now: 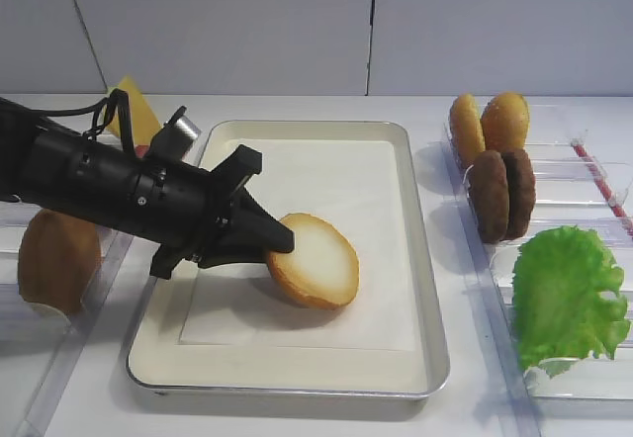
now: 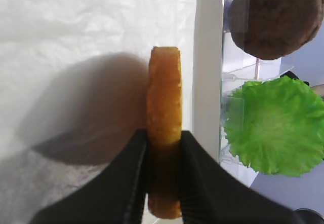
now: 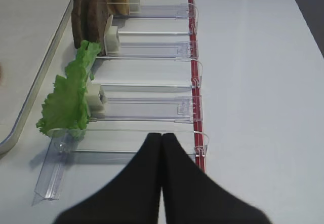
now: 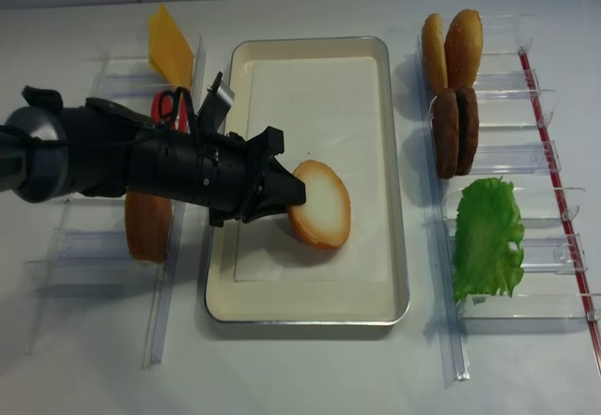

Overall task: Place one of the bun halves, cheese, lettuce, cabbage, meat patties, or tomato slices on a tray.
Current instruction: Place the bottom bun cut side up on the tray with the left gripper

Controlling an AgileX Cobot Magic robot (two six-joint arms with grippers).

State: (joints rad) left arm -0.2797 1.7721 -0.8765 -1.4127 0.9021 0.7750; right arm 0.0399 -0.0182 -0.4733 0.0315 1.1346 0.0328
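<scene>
My left gripper point(image 1: 282, 241) is shut on the bun half point(image 1: 315, 259), a flat round with a cream face and toasted rim. It holds the bun tilted on edge over the paper liner in the middle of the silver tray point(image 1: 425, 289). In the left wrist view both fingers clamp the bun's golden rim point(image 2: 164, 97); I cannot tell whether its lower edge touches the liner. My right gripper point(image 3: 162, 135) is shut and holds nothing, in front of the clear racks on the right. The meat patties point(image 1: 502, 195) stand upright in a rack to the right of the tray.
Clear plastic racks flank the tray. On the right they hold two golden-orange buns point(image 1: 490, 126), the patties and the lettuce point(image 1: 564, 294). On the left are the cheese point(image 1: 138, 111) and a brown domed bun point(image 1: 57, 259). A red strip point(image 3: 195, 82) edges the right racks.
</scene>
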